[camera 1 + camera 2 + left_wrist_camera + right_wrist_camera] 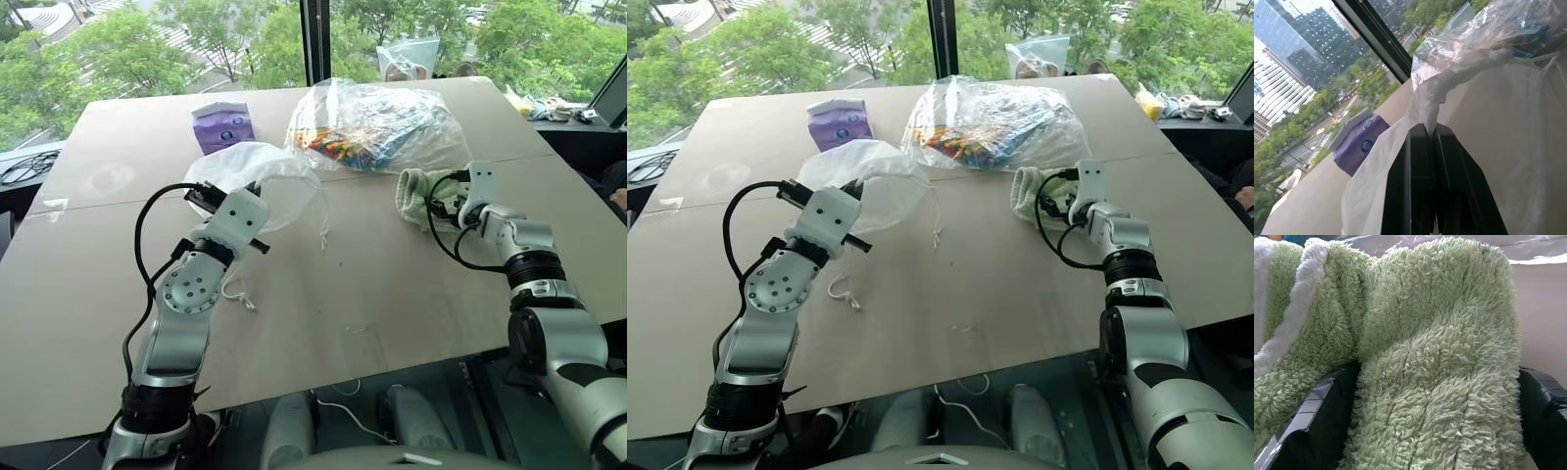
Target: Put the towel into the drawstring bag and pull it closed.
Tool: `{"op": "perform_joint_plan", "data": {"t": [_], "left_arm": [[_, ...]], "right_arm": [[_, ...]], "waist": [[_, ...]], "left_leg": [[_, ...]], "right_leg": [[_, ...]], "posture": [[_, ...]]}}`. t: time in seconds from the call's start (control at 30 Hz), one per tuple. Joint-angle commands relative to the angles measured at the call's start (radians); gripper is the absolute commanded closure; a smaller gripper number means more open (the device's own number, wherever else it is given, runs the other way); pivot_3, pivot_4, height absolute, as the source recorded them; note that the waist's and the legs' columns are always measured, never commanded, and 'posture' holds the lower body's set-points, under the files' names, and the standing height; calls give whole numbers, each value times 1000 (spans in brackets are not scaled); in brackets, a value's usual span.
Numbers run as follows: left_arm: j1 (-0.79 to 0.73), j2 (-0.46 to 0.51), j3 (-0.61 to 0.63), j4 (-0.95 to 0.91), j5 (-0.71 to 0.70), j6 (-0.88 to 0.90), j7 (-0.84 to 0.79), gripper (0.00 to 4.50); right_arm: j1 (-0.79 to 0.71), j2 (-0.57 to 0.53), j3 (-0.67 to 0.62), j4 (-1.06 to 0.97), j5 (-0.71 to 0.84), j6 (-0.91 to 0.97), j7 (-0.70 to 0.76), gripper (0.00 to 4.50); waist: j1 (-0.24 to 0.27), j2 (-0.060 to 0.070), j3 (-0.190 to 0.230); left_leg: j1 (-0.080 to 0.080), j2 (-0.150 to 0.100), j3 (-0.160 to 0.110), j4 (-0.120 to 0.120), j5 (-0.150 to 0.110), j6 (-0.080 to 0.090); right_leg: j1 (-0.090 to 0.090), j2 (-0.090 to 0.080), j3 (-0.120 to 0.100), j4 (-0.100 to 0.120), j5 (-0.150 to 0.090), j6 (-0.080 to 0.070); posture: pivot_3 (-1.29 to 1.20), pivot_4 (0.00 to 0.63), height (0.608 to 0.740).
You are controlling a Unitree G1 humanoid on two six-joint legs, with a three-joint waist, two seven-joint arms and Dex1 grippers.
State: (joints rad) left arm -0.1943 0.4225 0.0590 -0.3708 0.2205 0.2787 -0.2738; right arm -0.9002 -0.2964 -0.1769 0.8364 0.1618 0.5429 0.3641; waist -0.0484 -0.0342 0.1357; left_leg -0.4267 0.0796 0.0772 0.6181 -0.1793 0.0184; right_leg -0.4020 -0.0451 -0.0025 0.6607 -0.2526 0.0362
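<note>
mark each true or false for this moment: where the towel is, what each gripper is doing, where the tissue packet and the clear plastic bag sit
1. The left gripper is shut on the fabric of the drawstring bag. True.
2. The towel is already inside the drawstring bag. False: it lies on the table, apart from the bag, on the robot's right.
3. The right gripper has its fingers spread, one on each side of the towel. True.
4. The purple tissue packet sits on top of the clear plastic bag of colourful items. False: it stands on the table beside that bag, on the robot's left of it.
5. The drawstring bag is pulled closed. False: its mouth is not drawn shut, and a cord lies loose on the table.
</note>
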Motion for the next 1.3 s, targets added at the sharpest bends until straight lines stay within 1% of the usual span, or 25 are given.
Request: {"op": "perform_joint_plan", "data": {"t": [0.03, 0.3, 0.33, 0.37, 0.43, 0.47, 0.5, 0.53, 0.6, 0.63, 0.7, 0.8, 0.83, 0.87, 0.93, 1.0, 1.07, 1.13, 1.3], "left_arm": [[-46, -20, 67, -4, -54, 38, 24, 4474], [-78, -12, 62, 23, -76, 39, 14, 4474], [-77, -13, 60, 24, -76, 38, 15, 4500], [-77, -13, 59, 24, -77, 38, 15, 4500], [-78, -13, 58, 24, -77, 38, 15, 4500], [-78, -14, 57, 24, -76, 38, 15, 4500], [-78, -14, 56, 23, -75, 38, 15, 4500], [-78, -14, 55, 23, -75, 39, 15, 4500], [-77, -14, 54, 21, -75, 39, 16, 4500], [-77, -15, 54, 20, -75, 40, 16, 4500], [-79, -16, 54, 20, -79, 42, 14, 4500], [-91, -23, 57, 19, -102, 55, 4, 4500], [-98, -31, 62, 17, -123, 70, -3, 4500], [-110, -45, 72, 11, -170, 97, -20, 4500], [-123, -61, 83, 0, -226, 132, -39, 4500], [-162, -104, 141, -34, -367, 237, -56, 4500], [-190, -114, 181, -55, -471, 319, -81, 4500], [-207, -103, 205, -65, -557, 380, -112, 4500], [-219, -62, 233, -67, -705, 478, -176, 4500]], "right_arm": [[47, 55, 14, 48, 29, 85, 47, 0], [69, 60, 1, 4, 40, 70, 75, 0], [71, 61, -2, -1, 42, 65, 76, 506], [73, 63, -6, -5, 44, 63, 76, 669], [75, 63, -6, -13, 45, 63, 79, 1599], [75, 63, -5, -16, 44, 62, 80, 1880], [76, 62, -3, -19, 44, 60, 81, 2337], [77, 62, -2, -21, 45, 60, 82, 2891], [77, 63, 0, -25, 47, 59, 87, 3567], [78, 63, 1, -27, 49, 58, 91, 4029], [79, 65, 3, -36, 52, 54, 103, 4358], [93, 72, 12, -86, 63, 53, 135, 4369], [101, 78, 12, -131, 86, 74, 162, 4369], [120, 84, 17, -227, 131, 126, 204, 4369], [151, 89, 23, -354, 186, 196, 249, 4370], [207, 86, 19, -555, 279, 315, 273, 4370], [265, 66, 20, -736, 377, 416, 316, 4370], [323, 27, 33, -900, 475, 491, 378, 4370], [399, -45, 68, -1139, 635, 575, 457, 4370]], "waist": [[0, 0, 0], [0, 0, 0], [0, 0, 0], [0, 0, 0], [-1, 0, 0], [-1, 0, 0], [0, 0, 0], [0, 0, 0], [0, 0, 0], [0, 0, 0], [0, 0, 0], [0, 0, 0], [1, 0, 0], [1, 0, 0], [1, 0, 1], [5, 3, 4], [10, 6, 8], [15, 9, 12], [18, 7, 15]], "left_leg": [[0, 0, 0, 0, 0, 0], [0, 4, 0, -2, 0, 0], [0, 4, 1, -2, 0, 0], [-1, 5, 1, -2, 0, 0], [0, 6, 2, -2, 0, 0], [0, 6, 2, -3, 0, 0], [0, 6, 3, -3, 0, 0], [0, 7, 3, -3, 0, 0], [0, 7, 3, -3, 0, 0], [0, 7, 4, -3, 0, 0], [0, 7, 6, -3, 0, 0], [-1, 7, 8, -3, 0, 0], [-1, 7, 8, -3, 0, 0], [-2, 7, 9, -4, 0, 0], [-4, 7, 9, -4, 0, 0], [-5, 8, 10, -4, 0, 0], [-6, 8, 10, -4, 0, 0], [-8, 8, 10, -4, 0, 0], [-7, 5, 9, -3, 0, -1]], "right_leg": [[0, 1, 0, 0, 0, -1], [-2, 8, 4, 0, -1, -2], [-3, 8, 4, 0, -1, -2], [-4, 9, 4, 1, -1, -2], [-4, 10, 6, 1, -1, -2], [-4, 10, 6, 1, -1, -2], [-4, 10, 6, 1, -1, -3], [-5, 10, 6, 1, -1, -3], [-5, 10, 7, 1, -1, -3], [-5, 10, 7, 1, -1, -3], [-6, 10, 9, 1, 0, -3], [-8, 10, 11, 1, 0, -3], [-8, 10, 11, 1, 0, -3], [-10, 10, 11, 1, 0, -3], [-11, 11, 12, 1, 0, -3], [-13, 12, 13, 1, 0, -3], [-13, 12, 12, 1, 0, -3], [-14, 12, 12, 1, 0, -3], [-13, 10, 12, 0, -1, -2]], "posture": [[0, 150, 740], [0, 150, 740], [0, 150, 740], [0, 150, 740], [0, 150, 740], [0, 150, 740], [0, 150, 740], [0, 150, 740], [0, 150, 740], [0, 150, 740], [0, 150, 740], [0, 150, 740], [0, 150, 740], [0, 150, 740], [0, 150, 740], [0, 150, 740], [0, 150, 740], [0, 150, 740], [0, 150, 740]]}}
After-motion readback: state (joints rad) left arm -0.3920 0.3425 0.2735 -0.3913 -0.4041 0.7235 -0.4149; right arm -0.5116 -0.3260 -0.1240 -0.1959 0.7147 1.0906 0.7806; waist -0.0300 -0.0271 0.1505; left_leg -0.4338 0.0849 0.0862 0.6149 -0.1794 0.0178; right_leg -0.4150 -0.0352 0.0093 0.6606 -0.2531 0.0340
